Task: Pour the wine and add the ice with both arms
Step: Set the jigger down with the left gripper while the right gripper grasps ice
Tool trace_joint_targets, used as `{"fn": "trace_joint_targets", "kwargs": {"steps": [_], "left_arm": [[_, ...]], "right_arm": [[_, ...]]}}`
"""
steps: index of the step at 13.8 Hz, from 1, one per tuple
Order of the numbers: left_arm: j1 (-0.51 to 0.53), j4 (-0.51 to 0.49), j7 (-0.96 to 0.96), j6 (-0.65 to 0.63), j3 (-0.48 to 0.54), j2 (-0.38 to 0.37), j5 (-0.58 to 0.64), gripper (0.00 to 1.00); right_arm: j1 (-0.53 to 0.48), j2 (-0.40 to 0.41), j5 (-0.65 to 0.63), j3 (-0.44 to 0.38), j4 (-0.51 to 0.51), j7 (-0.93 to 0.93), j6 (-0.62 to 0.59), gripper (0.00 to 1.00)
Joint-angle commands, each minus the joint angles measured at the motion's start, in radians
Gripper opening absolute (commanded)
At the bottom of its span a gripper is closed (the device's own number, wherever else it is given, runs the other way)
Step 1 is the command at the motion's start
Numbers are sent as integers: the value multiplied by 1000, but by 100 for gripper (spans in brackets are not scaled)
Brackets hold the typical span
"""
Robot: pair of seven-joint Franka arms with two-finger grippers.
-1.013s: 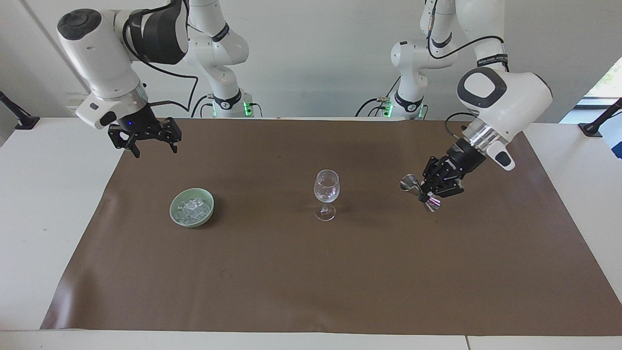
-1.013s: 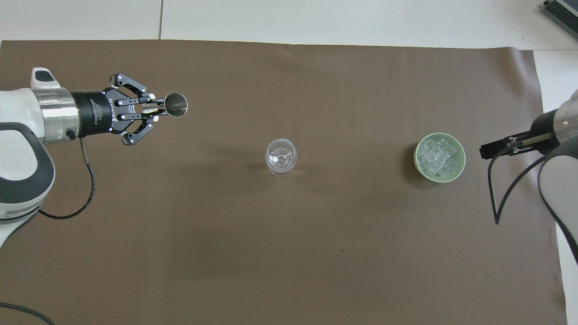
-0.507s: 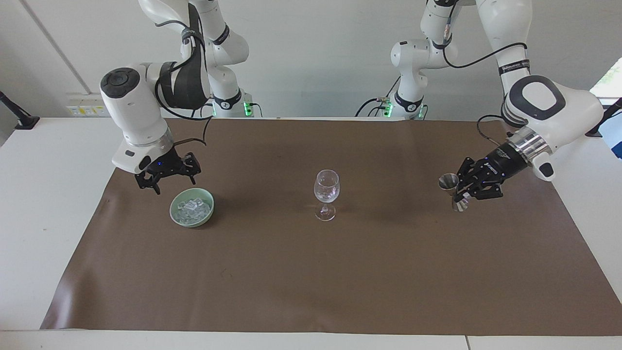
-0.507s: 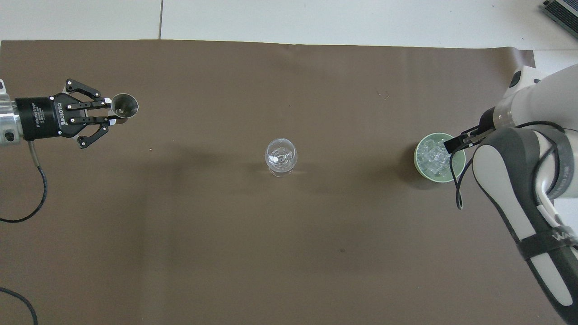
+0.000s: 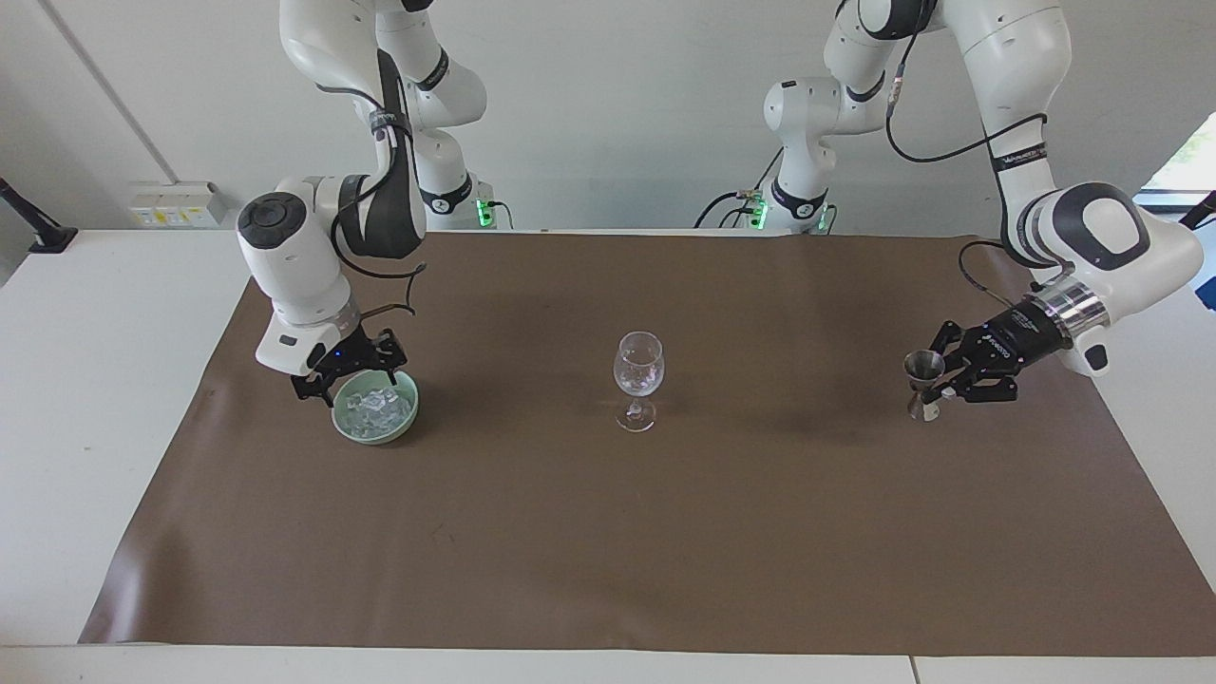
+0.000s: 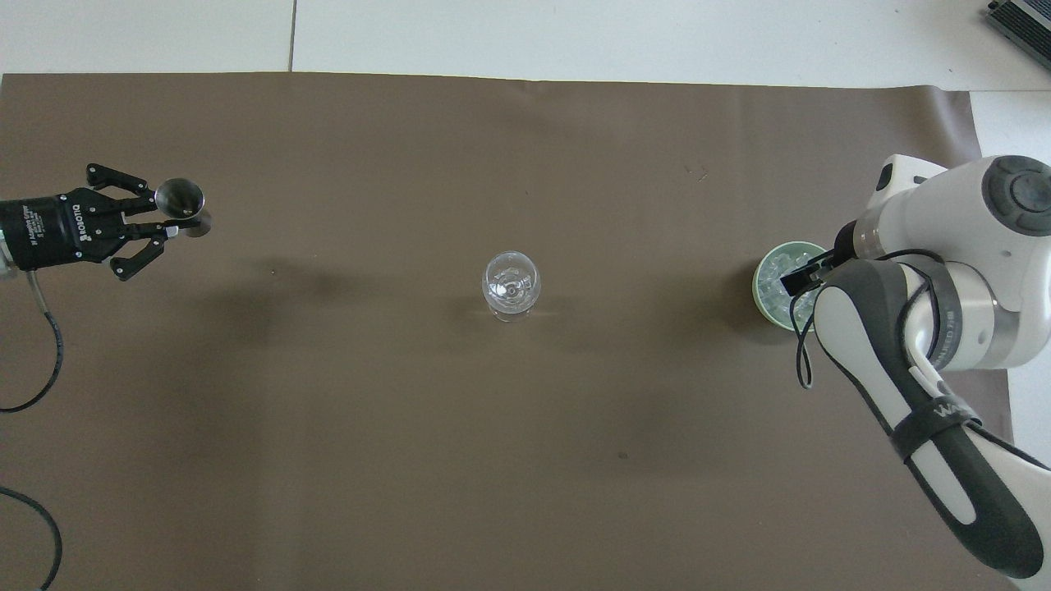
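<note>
A pale green bowl holds several clear cubes of ice toward the right arm's end of the table. My right gripper is open and low over the bowl's rim; the arm hides part of the bowl from above. A clear stemmed wine glass stands upright mid-mat. My left gripper is shut on a small metal jigger, held upright well above the mat toward the left arm's end.
A brown mat covers most of the white table. The right arm's forearm stretches over the mat's corner near the bowl. A black cable hangs from the left wrist.
My right gripper has come down from high above the mat to the bowl. My left gripper has carried the jigger away from the glass, lowered it and turned it upright.
</note>
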Motion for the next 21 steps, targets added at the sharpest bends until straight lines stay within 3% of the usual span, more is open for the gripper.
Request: {"fn": "trace_joint_targets", "kwargs": {"steps": [1, 3, 7, 13, 17, 18, 20, 21], "left_arm": [[7, 31, 7, -90, 77, 80, -123, 0], [30, 28, 7, -144, 91, 129, -166, 0], [76, 2, 19, -175, 94, 173, -245, 0], [105, -62, 128, -192, 94, 196, -260, 0], [127, -127, 194, -199, 92, 212, -263, 0], [134, -139, 220, -218, 92, 219, -266, 0], [139, -153, 231, -229, 92, 229, -285, 0], [141, -159, 231, -229, 92, 230, -285, 0]], "right_arm": [[-3, -4, 7, -2, -57, -43, 58, 100], [-6, 0, 7, -3, -78, -59, 81, 100], [-14, 6, 7, -3, -98, -70, 104, 72], [-17, 25, 7, -3, -106, -68, 113, 62], [-17, 25, 7, -3, -104, -68, 111, 45], [-17, 25, 7, -3, -104, -63, 111, 38], [-14, 25, 7, -3, -103, -54, 110, 7], [-14, 25, 7, -3, -100, -54, 108, 0]]}}
